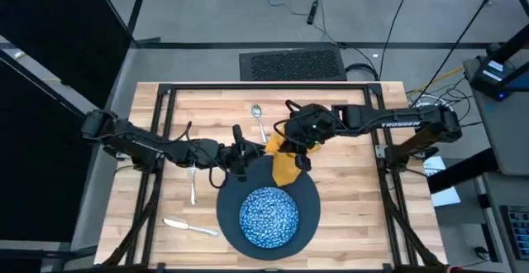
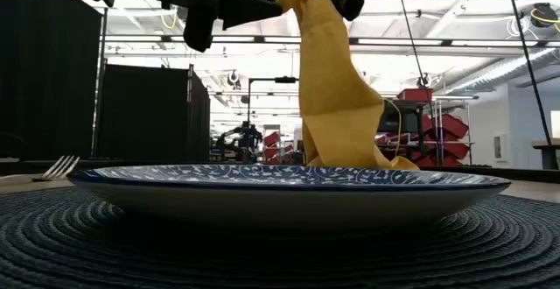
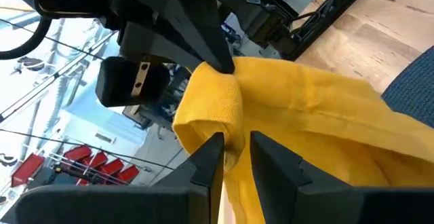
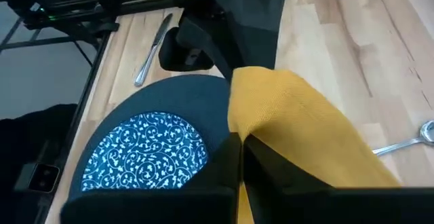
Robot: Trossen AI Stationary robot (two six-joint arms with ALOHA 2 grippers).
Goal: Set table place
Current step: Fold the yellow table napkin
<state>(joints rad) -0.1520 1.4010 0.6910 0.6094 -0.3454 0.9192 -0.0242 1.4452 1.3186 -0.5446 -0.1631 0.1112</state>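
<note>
The tabletop (image 1: 347, 190) of light planks sits in a workshop with red bins and cables beyond it, and on it lies a dark round mat (image 1: 310, 192) carrying a blue patterned plate (image 1: 269, 215). Farthest left lie the knife (image 1: 188, 226) near the front edge and the fork (image 1: 193, 184) just behind it, the fork clear of the mat and the knife's handle end nearly touching it. Next comes the left gripper (image 1: 240, 159), its fingers closed on one upper corner of the yellow napkin (image 1: 285, 167), as the left wrist view shows with the cloth bunched between them. The napkin hangs lifted between the two arms, its lower end trailing onto the mat behind the plate. The spoon (image 1: 259, 117) rests farther back on the bare wood. To the right, the right gripper (image 1: 304, 141) is clamped on the other top corner. The risk from here, as I judge it, is the two arms pulling unevenly: the cloth could slip from one grip and fall crumpled across the plate, or be stretched taut and dragged over the rim, shifting the plate on the mat. If the napkin is carried leftward toward the fork, its trailing hem could sweep the cutlery askew. Letting go too high would leave it folded untidily.
</note>
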